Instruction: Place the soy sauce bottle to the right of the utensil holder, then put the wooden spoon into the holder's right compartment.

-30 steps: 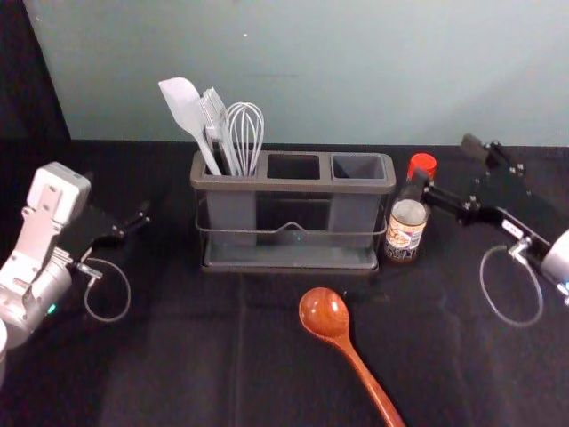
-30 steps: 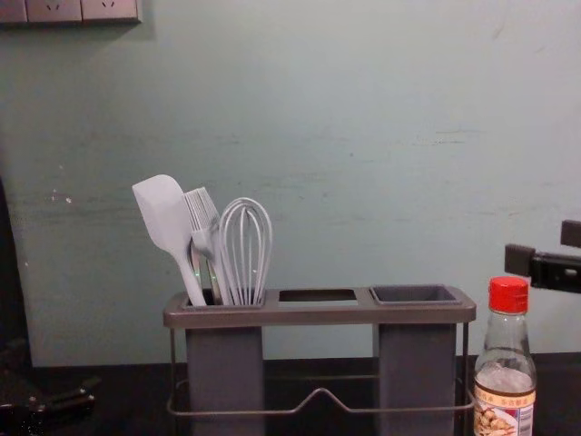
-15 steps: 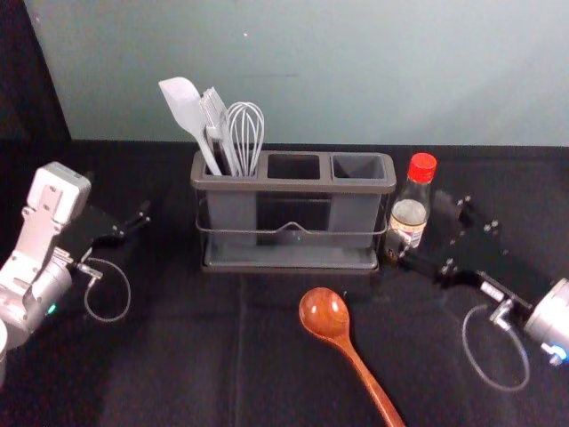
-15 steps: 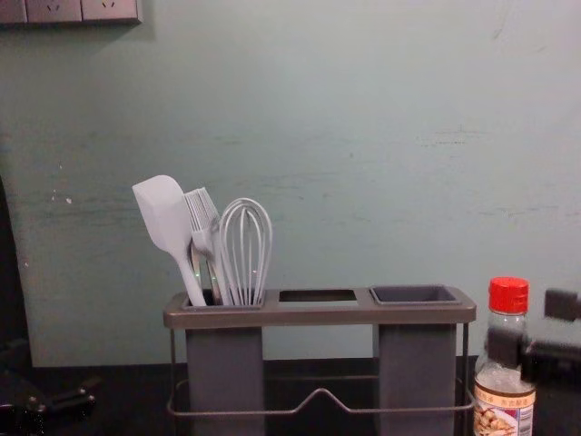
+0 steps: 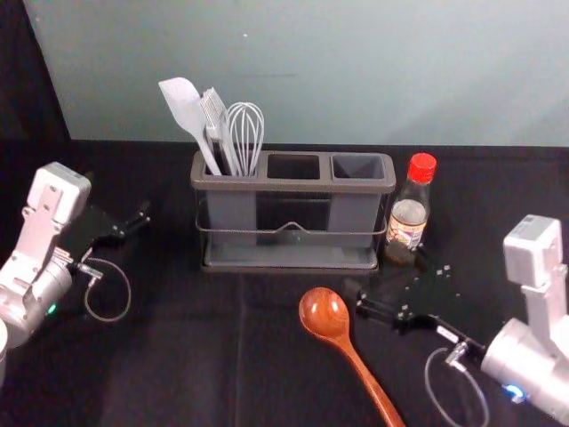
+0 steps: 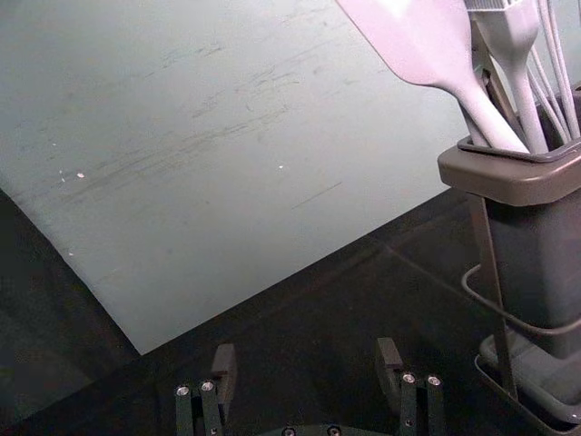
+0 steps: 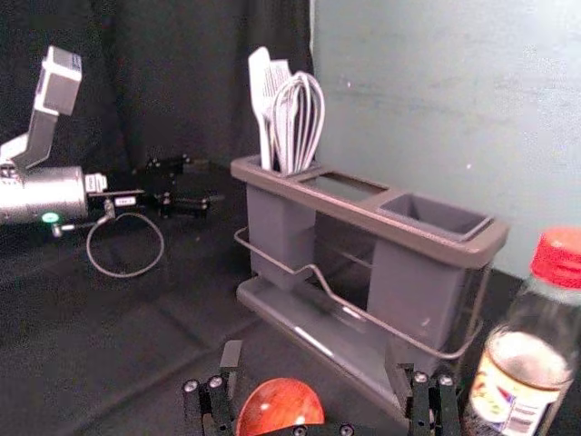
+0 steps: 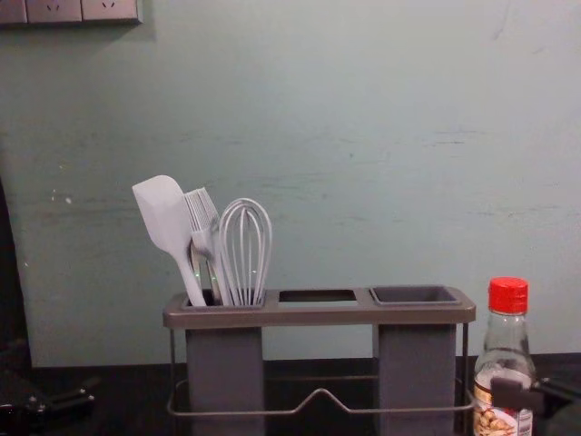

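Spoon (image 5: 325, 313), glossy wood, seemingly just beside right pincer (image 5: 386, 273).

The holder (image 5: 293, 186) is shared by all views: seen from above by the head, closer and nearly level by the chest, obliquely by both wrists.

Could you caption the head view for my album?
Right claw open near the wooden spoon, soy sauce bottle standing right of the utensil holder, left arm off left.
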Controlling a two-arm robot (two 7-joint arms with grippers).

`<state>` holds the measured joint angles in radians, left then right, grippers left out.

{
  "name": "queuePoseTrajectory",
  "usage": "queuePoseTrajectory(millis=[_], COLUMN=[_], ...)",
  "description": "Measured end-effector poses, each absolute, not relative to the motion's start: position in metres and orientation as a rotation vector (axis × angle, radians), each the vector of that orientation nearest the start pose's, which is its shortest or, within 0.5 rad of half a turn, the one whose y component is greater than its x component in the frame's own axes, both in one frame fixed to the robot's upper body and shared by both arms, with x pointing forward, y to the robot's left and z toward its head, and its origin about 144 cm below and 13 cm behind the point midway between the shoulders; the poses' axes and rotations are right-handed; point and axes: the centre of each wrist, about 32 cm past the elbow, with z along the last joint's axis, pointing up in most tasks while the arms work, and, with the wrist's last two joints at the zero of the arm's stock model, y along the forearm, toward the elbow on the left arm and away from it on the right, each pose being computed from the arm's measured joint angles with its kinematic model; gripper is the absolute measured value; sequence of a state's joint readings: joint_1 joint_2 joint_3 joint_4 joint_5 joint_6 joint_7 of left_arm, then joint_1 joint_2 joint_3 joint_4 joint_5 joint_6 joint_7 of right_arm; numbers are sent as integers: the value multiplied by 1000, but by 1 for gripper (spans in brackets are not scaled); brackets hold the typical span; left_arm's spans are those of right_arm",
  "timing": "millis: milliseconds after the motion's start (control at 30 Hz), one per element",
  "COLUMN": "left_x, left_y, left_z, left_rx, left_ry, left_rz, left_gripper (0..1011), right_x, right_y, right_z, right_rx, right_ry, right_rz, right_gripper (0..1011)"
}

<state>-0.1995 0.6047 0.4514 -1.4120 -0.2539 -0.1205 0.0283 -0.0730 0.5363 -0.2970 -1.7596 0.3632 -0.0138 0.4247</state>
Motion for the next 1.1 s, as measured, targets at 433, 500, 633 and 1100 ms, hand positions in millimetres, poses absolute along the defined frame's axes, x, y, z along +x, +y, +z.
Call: queuePoseTrajectory(millis=[433, 500, 633, 1100], left_x=[489, 489, 489, 489], left_y=[310, 310, 310, 310], left_z=[1140, 1140, 1140, 1140], left_rx=[304, 304, 304, 304], left_ry=[-285, -285, -285, -285], left_rz=[1248, 1248, 1248, 1248], left_gripper=[1005, 1005, 1005, 1005], right_x=[422, 421, 420, 420], right_y=[-239, -236, -233, -234], right_z=[1163, 1165, 1166, 1166], right_rx=[-285, -307, -317, -318], right_ry=[-51, -57, -58, -57], right_rz=[-841, -845, -844, -844], right_gripper=[1002, 1002, 1002, 1002])
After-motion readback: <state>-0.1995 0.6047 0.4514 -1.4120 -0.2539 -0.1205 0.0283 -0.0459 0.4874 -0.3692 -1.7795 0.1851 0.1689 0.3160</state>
